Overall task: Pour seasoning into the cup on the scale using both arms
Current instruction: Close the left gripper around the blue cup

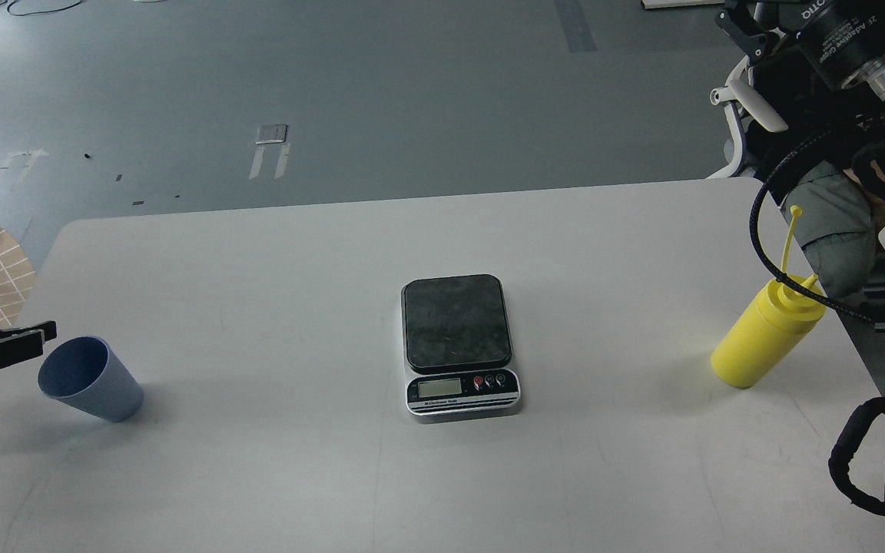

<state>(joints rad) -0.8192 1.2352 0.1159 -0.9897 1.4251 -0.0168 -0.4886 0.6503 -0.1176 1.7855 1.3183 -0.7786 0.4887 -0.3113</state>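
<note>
On the white bench (258,253) you see the kitchen scale (459,346) standing near the middle, a little toward the near edge, with its dark weighing plate bare and its small display and buttons facing you. The light-blue ribbed cup (91,379) stands close to the left edge, well apart from the scale, and nothing holds it. Your left claw (8,342) comes in at the left edge, just beside the rim of the cup; you see two dark fingers with only a thin gap between them, and they grip nothing. If a fingertip touches the rim, you cannot tell.

The yellow squeeze bottle (764,333) stands near the right edge of the bench, also well apart from the scale, with its ribbed cap on and its thin yellow tether (791,238) rising above it. Your right claw (742,31) is at the top right corner of the view, high above the bench, mostly cut off; you cannot tell how wide it stands.
</note>
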